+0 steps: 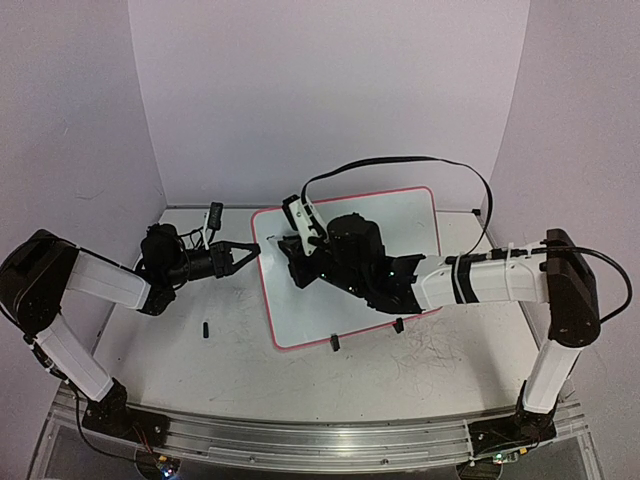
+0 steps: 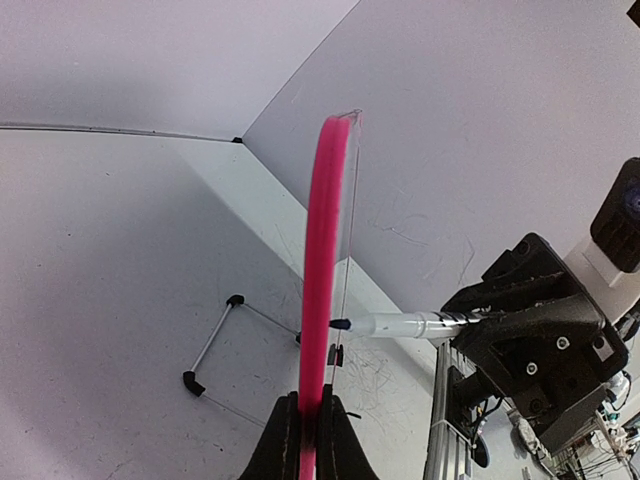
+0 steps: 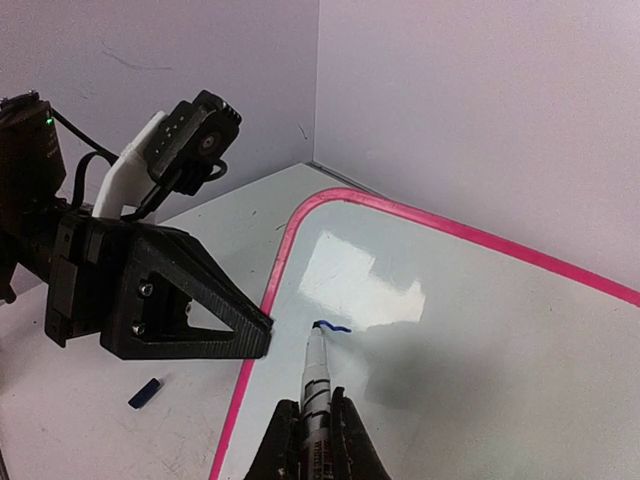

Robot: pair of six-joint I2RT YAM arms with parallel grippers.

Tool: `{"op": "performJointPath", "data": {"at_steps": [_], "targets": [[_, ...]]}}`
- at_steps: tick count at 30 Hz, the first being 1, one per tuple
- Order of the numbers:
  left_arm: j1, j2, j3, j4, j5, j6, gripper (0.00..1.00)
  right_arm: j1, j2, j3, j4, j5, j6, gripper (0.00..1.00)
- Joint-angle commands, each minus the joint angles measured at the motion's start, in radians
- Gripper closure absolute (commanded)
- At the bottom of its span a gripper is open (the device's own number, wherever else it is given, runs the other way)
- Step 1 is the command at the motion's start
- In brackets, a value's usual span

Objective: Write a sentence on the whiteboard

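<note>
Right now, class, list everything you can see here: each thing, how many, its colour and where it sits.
whiteboard: one, white with red-pink rim, mid-table
clip feet: two, black, on the board's near edge
marker: one, white barrel, blue tip, tip on the board
pen stroke: one, short, dark blue, at the marker tip
small piece: one, dark, on the table left of the board
cable: one, black, arching over the board
table: one, scuffed grey-white
left claw: black, shut on the board's rim
right claw: black, shut on the marker

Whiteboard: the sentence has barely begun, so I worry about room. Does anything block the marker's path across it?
Nothing visible does. Beyond the marker and its first blue stroke the whiteboard is bare; the left gripper only clamps its rim.
</note>
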Motion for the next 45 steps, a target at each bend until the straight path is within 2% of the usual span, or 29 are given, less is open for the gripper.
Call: {"op": "performJointPath", "data": {"at_steps": [1,25,45], "targets": [[-0.004,0.006,0.023,0.032,0.024,-0.023,1.0,-0.001,0.017,0.013,0.003,-0.014,0.012,1.0],[-0.004,0.004,0.026,0.034,0.025,-0.03,1.0,-0.002,-0.006,-0.053,-0.017,-0.049,0.05,1.0],[-0.003,0.006,0.023,0.034,0.028,-0.031,1.0,-0.001,-0.048,-0.096,-0.03,-0.01,0.061,1.0]]}}
